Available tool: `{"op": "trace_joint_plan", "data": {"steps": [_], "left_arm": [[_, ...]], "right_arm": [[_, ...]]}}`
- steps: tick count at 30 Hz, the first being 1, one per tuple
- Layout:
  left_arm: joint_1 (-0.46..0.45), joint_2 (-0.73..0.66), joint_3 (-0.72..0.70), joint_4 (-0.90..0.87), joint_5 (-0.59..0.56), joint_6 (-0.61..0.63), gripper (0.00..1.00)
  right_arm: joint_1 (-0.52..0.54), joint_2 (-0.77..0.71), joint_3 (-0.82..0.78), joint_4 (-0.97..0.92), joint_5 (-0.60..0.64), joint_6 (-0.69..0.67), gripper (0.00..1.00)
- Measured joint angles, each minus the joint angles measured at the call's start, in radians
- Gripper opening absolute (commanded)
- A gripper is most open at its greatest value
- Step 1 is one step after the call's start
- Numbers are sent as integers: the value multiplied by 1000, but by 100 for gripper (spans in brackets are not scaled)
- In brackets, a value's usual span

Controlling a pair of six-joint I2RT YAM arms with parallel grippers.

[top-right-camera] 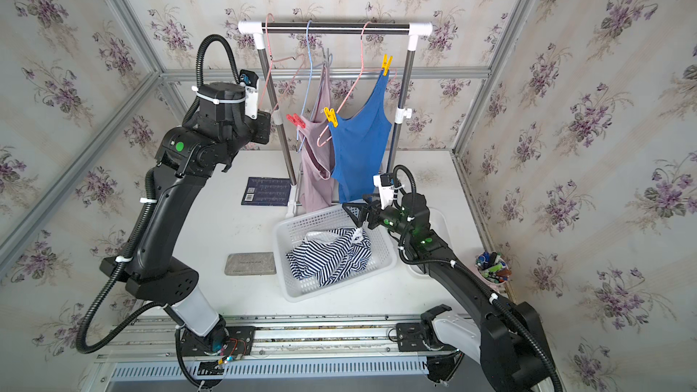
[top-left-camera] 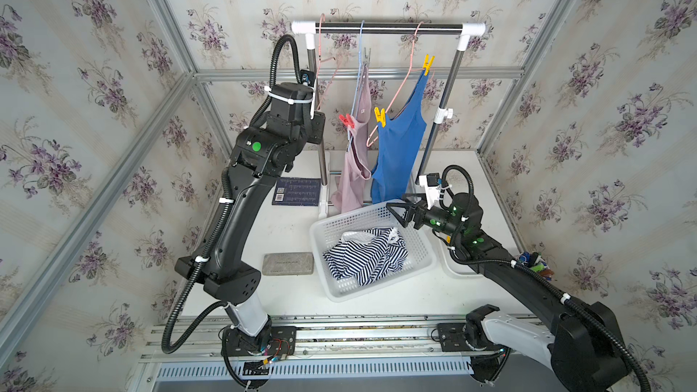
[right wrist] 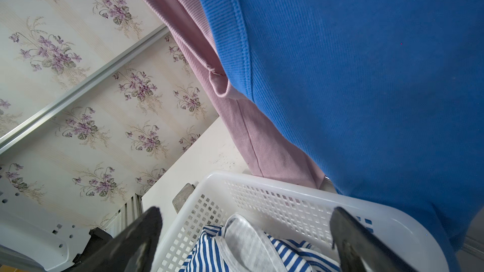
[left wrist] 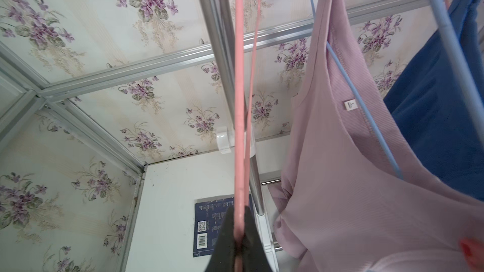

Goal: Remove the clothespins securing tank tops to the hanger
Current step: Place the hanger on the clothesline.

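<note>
White table [top-left-camera: 286, 228], basket [top-left-camera: 341, 226], grey block [top-left-camera: 288, 263], booklet [top-left-camera: 298, 192]

Three tank tops [top-left-camera: 398, 145], three hangers [left wrist: 238, 100], four clothespins [top-left-camera: 380, 116] (one grey), one basket [top-left-camera: 377, 216]

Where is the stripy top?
In a top view, the stripy top lies crumpled in the white basket on the table, in front of the clothes rack and near the open right gripper.

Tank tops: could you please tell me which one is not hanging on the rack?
The navy-and-white striped fabric tank top, crumpled in the white plastic mesh basket; the dusty pink top and bright blue top hang from the metal rack.
</note>
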Motion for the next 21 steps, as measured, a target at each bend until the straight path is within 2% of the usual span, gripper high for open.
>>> {"op": "trace_joint_plan", "data": {"steps": [9,13,14,15,17,18,20,21], "left_arm": [[2,-47,-166,82,32,-44,0],[3,-115,-273,156,39,-63,8],[3,-130,-294,171,39,-65,12],[3,-147,-318,188,40,-69,21],[3,-182,-367,174,51,-76,44],[3,-196,-389,165,58,-80,59],[3,-212,-417,163,71,-85,70],[3,-219,-427,163,74,-89,83]], "right_arm": [[0,3,-5,-21,26,-13,100],[0,3,-5,-21,33,-13,100],[0,3,-5,-22,39,-13,100],[0,4,-5,-21,45,-13,100],[0,5,-6,-21,48,-13,100],[0,5,-8,-21,48,-12,100],[0,5,-11,-20,48,-12,100],[0,5,-13,-21,48,-11,100]]}}
